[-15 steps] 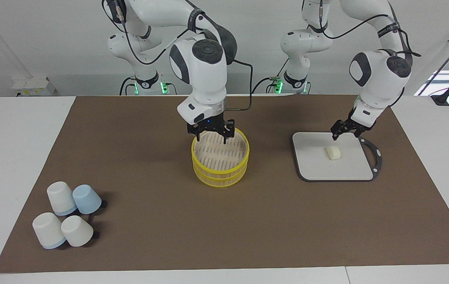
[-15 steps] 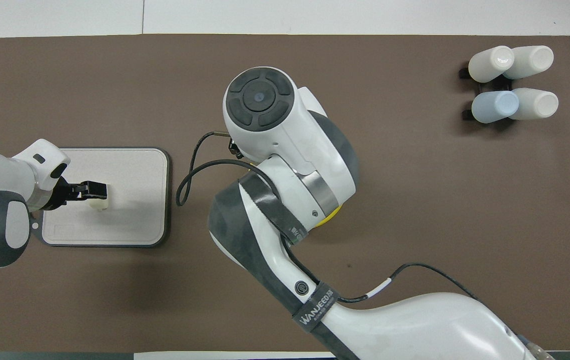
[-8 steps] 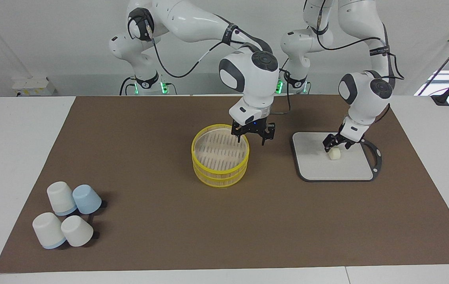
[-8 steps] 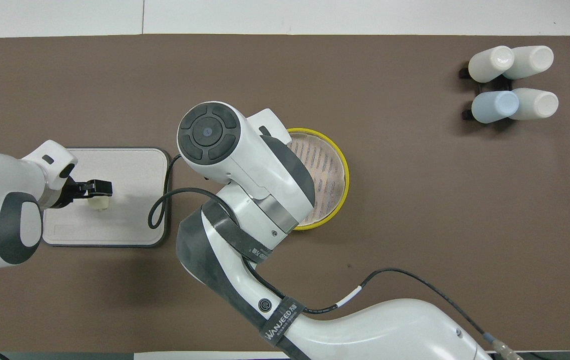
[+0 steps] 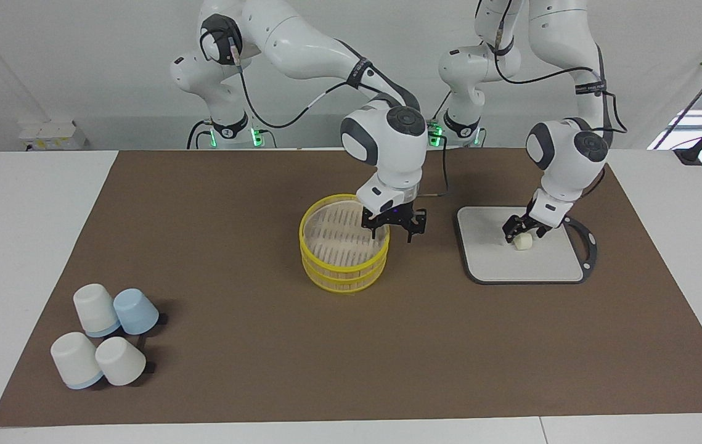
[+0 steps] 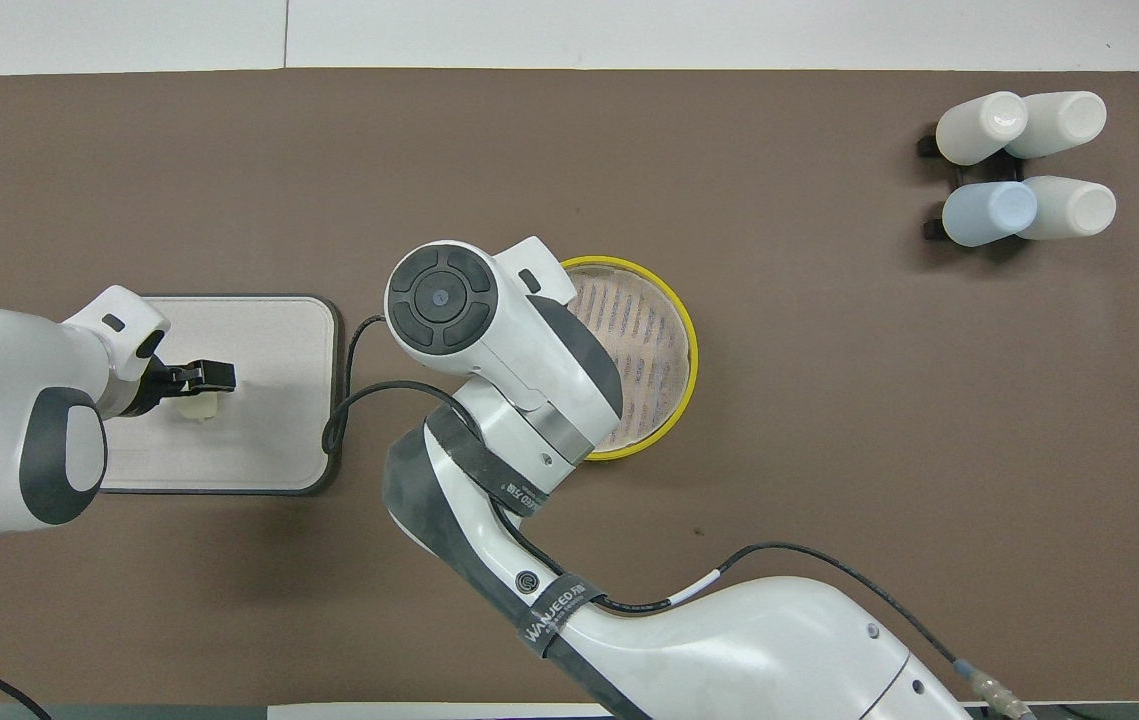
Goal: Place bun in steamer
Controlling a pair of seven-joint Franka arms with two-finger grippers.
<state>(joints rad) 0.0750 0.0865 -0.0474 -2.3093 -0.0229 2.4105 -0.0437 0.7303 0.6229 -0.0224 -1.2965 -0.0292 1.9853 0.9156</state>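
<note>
In the overhead view the right arm hides the right tool entirely and covers the part of the steamer [image 6: 664,345] toward the left arm's end of the bench. The facing view shows the right tool [image 5: 393,226] with fingers spread, holding nothing, at the steamer's rim [image 5: 344,200]. The left tool [image 5: 522,230] is down on the bun [image 5: 523,242], which lies on the grey board [image 5: 492,259] toward the left arm's end; the fingers have not closed on it. The steamer stands mid-bench, floor bare. A brown mat [image 5: 252,345] covers the white bench [image 5: 18,246]. Four overturned cups [image 5: 107,342] sit near the mat corner farthest from the robots, at the right arm's end. White wall above.
</note>
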